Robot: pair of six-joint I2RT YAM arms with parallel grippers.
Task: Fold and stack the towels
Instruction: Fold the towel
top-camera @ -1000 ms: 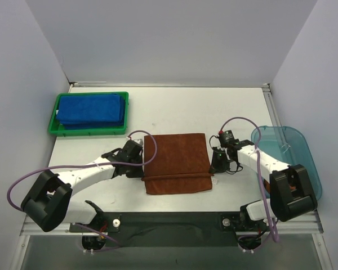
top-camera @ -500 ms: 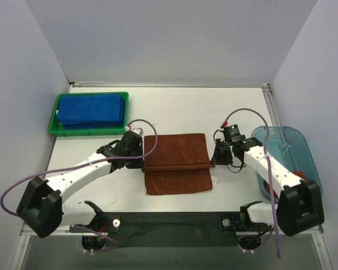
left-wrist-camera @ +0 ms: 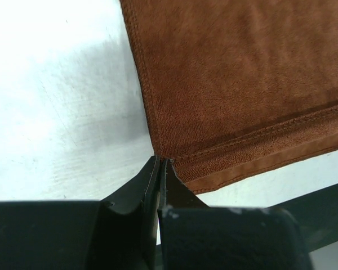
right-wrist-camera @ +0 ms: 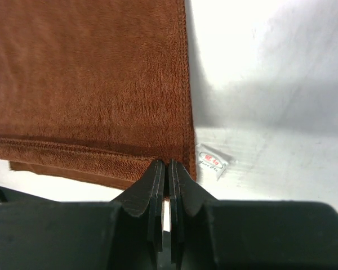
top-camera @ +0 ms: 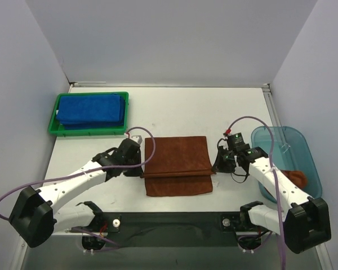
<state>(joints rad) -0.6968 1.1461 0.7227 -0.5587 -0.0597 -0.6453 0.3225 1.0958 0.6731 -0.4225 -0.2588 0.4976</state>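
Apparently left gripper (left-wrist-camera: 160, 162) and right gripper (right-wrist-camera: 164, 163) each pinch a rust towel (top-camera: 176, 160) corner — jaws closed.

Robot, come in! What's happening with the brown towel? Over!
Both shut: left gripper and right gripper pinching brown towel corners. Towel part-folded, flat. Small packet by right gripper, not blocking.

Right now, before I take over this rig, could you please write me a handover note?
Left tool: shut on the brown towel, upper layer's left corner.
Right tool: shut on its right corner.
Brown towel: centre, folded over, edges not yet aligned.
Blue towels: done, stacked in the green tray.
Bin at right holds something brown.
To do: finish this fold, stack it.
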